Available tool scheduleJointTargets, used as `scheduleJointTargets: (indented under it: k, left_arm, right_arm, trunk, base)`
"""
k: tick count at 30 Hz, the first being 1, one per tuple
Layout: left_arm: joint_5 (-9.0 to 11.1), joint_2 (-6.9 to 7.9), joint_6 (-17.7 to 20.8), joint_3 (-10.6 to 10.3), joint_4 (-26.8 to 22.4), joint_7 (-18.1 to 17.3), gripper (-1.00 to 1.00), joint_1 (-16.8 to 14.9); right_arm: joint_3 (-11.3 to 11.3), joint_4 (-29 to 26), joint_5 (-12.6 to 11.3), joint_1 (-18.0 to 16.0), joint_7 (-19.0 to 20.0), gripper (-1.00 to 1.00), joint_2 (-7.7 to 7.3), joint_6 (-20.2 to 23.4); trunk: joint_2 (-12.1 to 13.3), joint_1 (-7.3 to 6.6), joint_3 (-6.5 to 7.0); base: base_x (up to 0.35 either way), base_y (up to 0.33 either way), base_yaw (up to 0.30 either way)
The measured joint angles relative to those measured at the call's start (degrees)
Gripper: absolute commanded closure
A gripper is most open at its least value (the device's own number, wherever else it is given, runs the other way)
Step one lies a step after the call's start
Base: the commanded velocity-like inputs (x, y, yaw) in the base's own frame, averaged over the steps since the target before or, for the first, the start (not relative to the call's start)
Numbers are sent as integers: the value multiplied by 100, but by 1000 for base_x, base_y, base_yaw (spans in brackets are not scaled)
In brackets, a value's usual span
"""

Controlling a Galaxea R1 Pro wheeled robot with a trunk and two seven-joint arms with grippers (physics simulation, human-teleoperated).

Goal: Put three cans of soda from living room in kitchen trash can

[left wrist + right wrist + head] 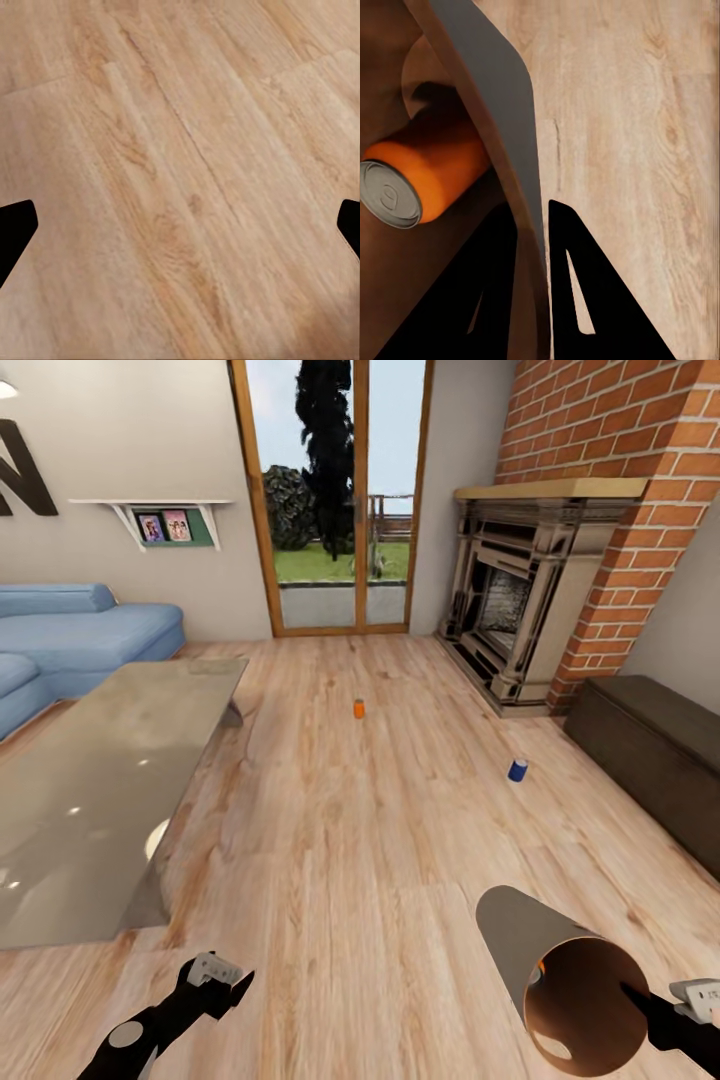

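The right gripper (531, 225) is clamped on the rim wall of the trash can (520, 940): one finger lies inside the bin against the orange-brown lining, the other outside against the pale grey wall, with the wall pinched between them. The bin is held tilted, its open mouth turned toward the robot in the head view.

One orange soda can (424, 176) lies on its side inside the bin, on the inner side of the clamped wall and near the inside finger, silver top facing the wrist camera. In the head view a small part of it shows through the bin's mouth.

The left gripper (222, 975) hangs over bare wood floor (180, 180). Its fingertips (15, 232) sit at opposite edges of the wrist view, so the jaws are spread wide with nothing between them.

A second orange soda can (358, 708) stands upright on the floor, well ahead of both grippers. A blue soda can (517, 769) stands on the floor ahead of the right gripper and beyond the bin, near the brick fireplace (520, 600).

The grey low table (90, 790) lies ahead of the left gripper, on its outer side, with the light blue sofa (80, 630) beyond it.
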Motion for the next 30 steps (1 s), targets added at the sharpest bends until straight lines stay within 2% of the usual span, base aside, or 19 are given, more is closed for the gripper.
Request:
scheduleJointTargets:
  k: [30]
  left_arm:
    - [3, 5, 17, 3, 7, -12, -100, -4]
  right_arm:
    - [7, 24, 35, 4, -41, 100, 11, -33]
  trunk:
    - [0, 0, 0]
  base:
    - [313, -90, 0]
